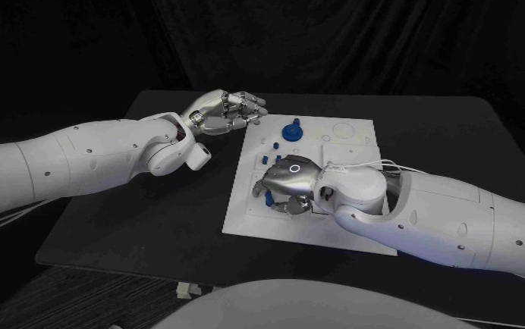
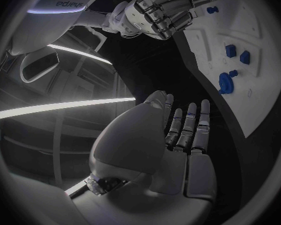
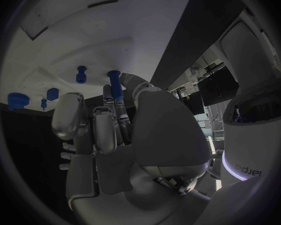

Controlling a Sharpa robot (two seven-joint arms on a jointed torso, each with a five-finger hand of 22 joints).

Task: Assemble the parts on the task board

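Observation:
The white task board (image 1: 339, 215) lies mid-table. My right hand (image 1: 287, 180) rests low over its near-left part, palm down. Its fingers pinch a blue peg (image 3: 114, 83) whose tip meets the board (image 3: 65, 40); a second blue peg (image 3: 82, 74) stands just beside it. A big blue knob (image 1: 291, 130) stands at the board's far left, with small blue parts (image 1: 266, 161) between it and my right hand. My left hand (image 1: 224, 111) hovers off the board's far-left corner, its fingers (image 2: 189, 127) partly curled and holding nothing. The left wrist view shows the knob (image 2: 225, 82) and my right hand (image 2: 162, 10).
The black table (image 1: 143, 215) stretches bare to the left of the board and along its near edge. A white cable (image 1: 366, 165) loops over my right wrist. Round recesses (image 1: 344, 129) mark the board's far right part. Dark curtains hang behind the table.

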